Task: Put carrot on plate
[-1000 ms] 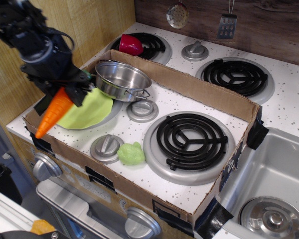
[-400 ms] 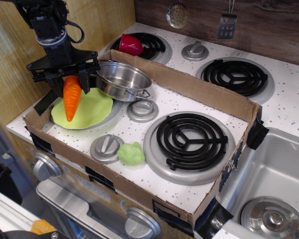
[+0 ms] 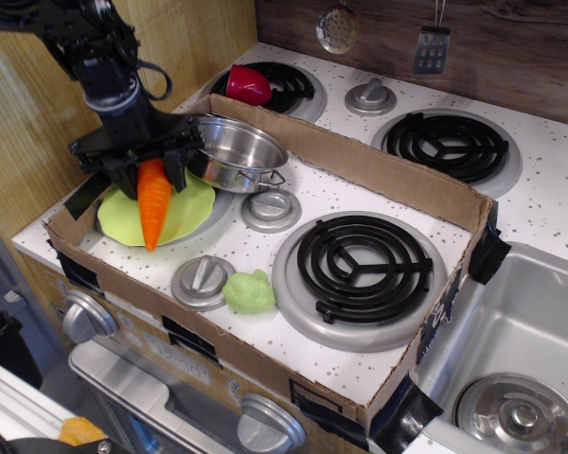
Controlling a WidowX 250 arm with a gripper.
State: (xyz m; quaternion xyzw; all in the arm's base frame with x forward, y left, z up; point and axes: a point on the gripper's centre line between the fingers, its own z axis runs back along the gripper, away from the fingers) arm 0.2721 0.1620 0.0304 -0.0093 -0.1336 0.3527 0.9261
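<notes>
The orange carrot [image 3: 153, 201] hangs point down in my gripper [image 3: 150, 168], which is shut on its top end. The carrot's tip is over the front edge of the lime-green plate [image 3: 184, 214], which lies at the left end of the cardboard box on the stove top. I cannot tell whether the tip touches the plate. The black arm comes in from the upper left and hides the plate's back edge.
A steel pot [image 3: 233, 151] stands just right of my gripper, close to the fingers. A pale green lumpy toy [image 3: 250, 290] lies near the box's front wall [image 3: 218, 345]. Stove knobs [image 3: 271, 208] and a black burner [image 3: 363, 265] sit to the right. A red cup [image 3: 249, 85] is behind the box.
My gripper has swung the carrot from over the box's front left corner to over the plate, and the carrot has turned from slanted to nearly upright, then shifted a little right and down.
</notes>
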